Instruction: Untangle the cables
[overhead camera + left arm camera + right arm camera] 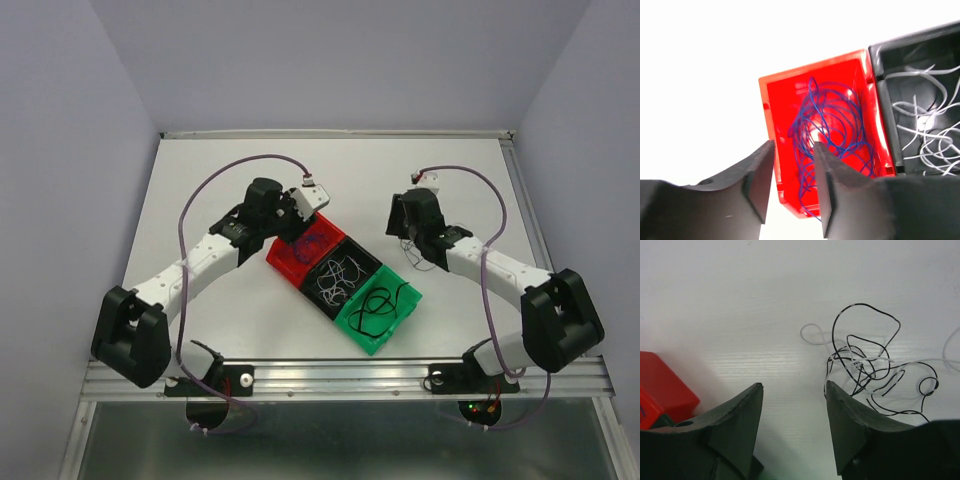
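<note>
A tangle of thin black and white cables lies on the white table and shows faintly in the top view. My right gripper hovers just left of it, open and empty, at the right in the top view. Blue cables lie coiled in a red bin, and one strand hangs over its near edge. My left gripper is open and empty above that bin's far edge, as the top view also shows. White cables lie in the black bin. Black cables lie in the green bin.
The red, black and green bins stand in a diagonal row in the middle of the table. A corner of the red bin shows left of my right gripper. Walls close in the table at the back and sides.
</note>
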Robot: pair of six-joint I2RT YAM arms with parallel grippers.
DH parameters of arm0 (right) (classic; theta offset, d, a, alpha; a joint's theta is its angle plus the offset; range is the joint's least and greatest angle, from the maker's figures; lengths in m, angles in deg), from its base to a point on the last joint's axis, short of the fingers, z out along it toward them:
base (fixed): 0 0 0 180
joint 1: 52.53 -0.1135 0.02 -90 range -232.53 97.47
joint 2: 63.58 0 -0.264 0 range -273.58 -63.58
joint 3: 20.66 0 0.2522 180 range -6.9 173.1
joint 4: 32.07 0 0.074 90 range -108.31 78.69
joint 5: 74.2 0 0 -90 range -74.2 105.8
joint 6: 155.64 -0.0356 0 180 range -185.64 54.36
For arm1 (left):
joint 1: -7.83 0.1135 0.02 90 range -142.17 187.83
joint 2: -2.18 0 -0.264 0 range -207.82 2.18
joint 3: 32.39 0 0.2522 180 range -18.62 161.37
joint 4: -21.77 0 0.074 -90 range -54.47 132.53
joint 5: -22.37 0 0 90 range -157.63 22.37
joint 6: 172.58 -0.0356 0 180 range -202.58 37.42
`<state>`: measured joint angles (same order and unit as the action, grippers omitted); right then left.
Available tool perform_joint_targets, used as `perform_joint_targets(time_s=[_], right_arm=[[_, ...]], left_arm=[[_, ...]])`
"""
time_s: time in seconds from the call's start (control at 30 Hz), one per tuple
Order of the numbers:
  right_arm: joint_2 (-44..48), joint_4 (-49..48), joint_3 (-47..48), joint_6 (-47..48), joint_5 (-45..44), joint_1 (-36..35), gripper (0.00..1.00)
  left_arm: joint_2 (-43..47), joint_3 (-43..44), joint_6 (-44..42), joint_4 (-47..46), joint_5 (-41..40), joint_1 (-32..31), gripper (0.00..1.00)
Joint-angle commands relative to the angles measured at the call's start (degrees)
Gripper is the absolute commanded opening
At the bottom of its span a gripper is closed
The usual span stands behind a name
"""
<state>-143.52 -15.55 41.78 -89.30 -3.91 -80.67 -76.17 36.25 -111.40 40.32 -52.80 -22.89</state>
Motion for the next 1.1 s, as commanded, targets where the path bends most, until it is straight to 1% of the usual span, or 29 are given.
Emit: perform_joint_targets(time_s=[0.0,0.07,0.17,0.33,0.5,0.67,0.73,0.8,0.9,0.97,1.03,1.07], right_arm=[[-2.93,1.01,3.17,1.34,-7.53,0.10,0.59],[-5.39,1.45,4.13,1.51,-9.20,0.10,0.59],[-7.68,1.80,5.28,1.07,-14.03,0.10,0.59],[-6.28,1.89,4.93,1.07,-15.97,0.10,0.58],[-2.42,1.89,3.70,1.68,-17.99,0.10,0.57],[-2.23,1.81,3.70,2.04,-17.91,0.10,0.56],[-3.98,1.81,4.39,2.13,-18.09,0.10,0.55],[-5.74,1.81,5.10,2.13,-19.66,0.10,0.52],[-9.43,1.81,7.20,2.30,-22.21,0.19,0.46],[-12.06,1.81,8.53,2.65,-22.31,0.28,0.42],[-13.22,1.72,9.85,2.83,-23.10,0.28,0.32],[-13.40,1.63,10.11,2.92,-23.45,0.28,0.24]], left_arm=[[4.07,1.90,-0.10,1.09,1.87,-0.13,0.54],[5.22,2.34,-0.01,1.35,2.13,-0.13,0.56],[7.07,3.05,0.08,1.71,3.01,-0.22,0.57],[8.21,5.24,1.04,2.32,6.17,-0.30,0.57],[6.02,9.02,2.19,2.41,9.77,-0.92,0.58],[3.29,12.53,4.29,1.10,11.01,-3.38,0.58],[1.89,13.33,5.52,0.04,10.66,-4.78,0.57],[0.74,14.21,6.58,-1.28,10.66,-5.66,0.57],[0.13,14.04,7.72,-3.64,11.01,-6.28,0.57],[0.21,13.16,8.86,-4.53,11.01,-6.63,0.57],[1.26,11.84,9.48,-7.51,11.62,-6.63,0.57],[2.14,10.36,10.44,-8.39,11.63,-6.72,0.57]])
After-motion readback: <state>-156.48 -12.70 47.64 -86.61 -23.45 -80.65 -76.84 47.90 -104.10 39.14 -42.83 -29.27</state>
